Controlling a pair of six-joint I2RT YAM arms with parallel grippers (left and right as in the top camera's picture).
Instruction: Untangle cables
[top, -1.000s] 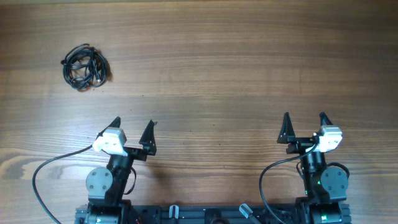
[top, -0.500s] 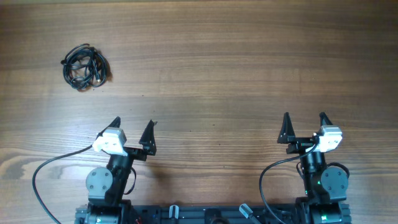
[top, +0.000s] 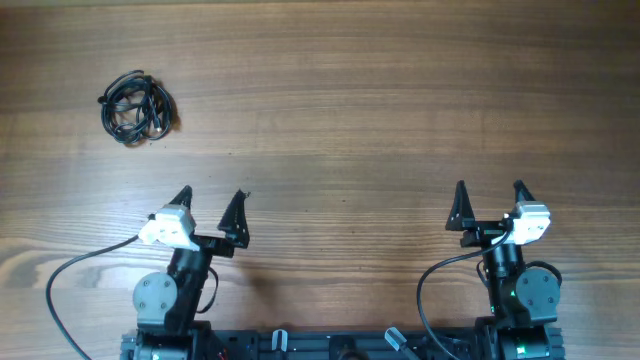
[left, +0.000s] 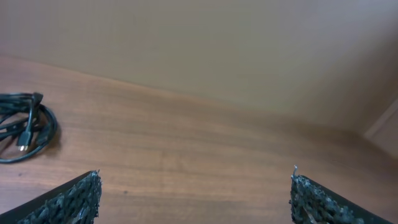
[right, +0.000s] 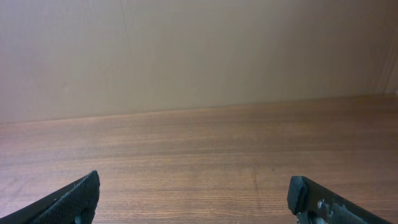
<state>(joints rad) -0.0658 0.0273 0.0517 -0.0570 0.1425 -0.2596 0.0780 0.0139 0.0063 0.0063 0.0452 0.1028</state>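
The cables (top: 138, 106) lie as one knotted black bundle at the far left of the wooden table. The same bundle of cables (left: 23, 126) shows at the left edge of the left wrist view. My left gripper (top: 211, 197) is open near the front edge, well short of the bundle and to its right, nothing between its fingers. The left gripper (left: 194, 180) has its jaws spread wide over bare wood. My right gripper (top: 489, 191) is open at the front right, far from the bundle. In its own view the right gripper (right: 194, 184) holds nothing.
The arm bases and their thick black wires (top: 60, 290) sit along the table's front edge. A pale wall (right: 199, 56) rises behind the table's far edge.
The left arm has turned slightly to the left, its white wrist part and fingers shifting that way. The right arm and the bundle have not moved.
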